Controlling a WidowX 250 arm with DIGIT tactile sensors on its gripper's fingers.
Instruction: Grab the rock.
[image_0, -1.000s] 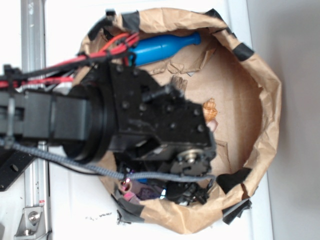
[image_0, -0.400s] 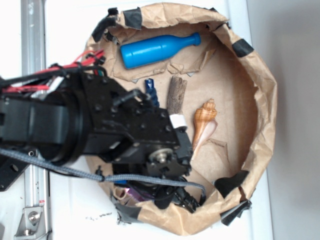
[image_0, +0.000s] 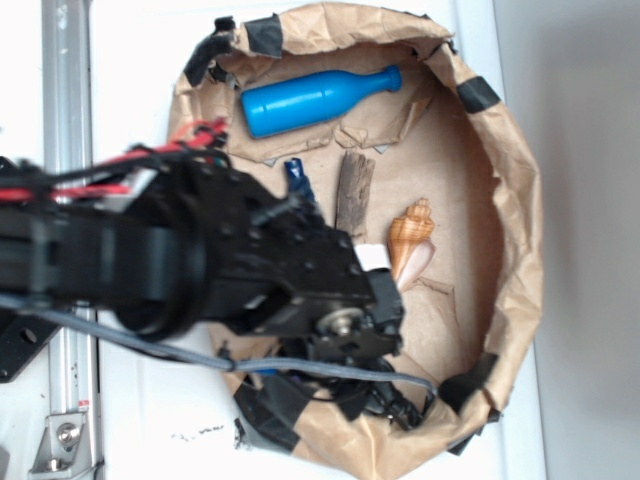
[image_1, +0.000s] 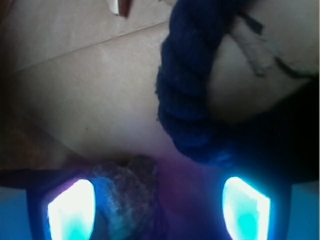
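Note:
A piece of wood, a flat brown-grey chunk with a streaky, bark-like surface, lies free on the floor of the brown paper bag (image_0: 520, 200), left of the tan seashell (image_0: 410, 245). My black arm (image_0: 290, 270) reaches in from the left, below the wood, and hides the fingers in the exterior view. In the wrist view my gripper (image_1: 157, 205) is open, its two glowing fingertips (image_1: 70, 207) far apart. The rock, a dark rough lump (image_1: 130, 195), sits beside the left fingertip. Nothing is gripped.
A blue bottle (image_0: 310, 98) lies at the top of the bag. A small blue rope piece (image_0: 298, 178) sits left of the wood, and a thick blue rope (image_1: 190, 95) fills the upper right of the wrist view. Black tape patches (image_0: 478, 95) dot the bag's crumpled rim.
The arm has moved only a little, and is slightly lower. The bag's lower right rim has shifted.

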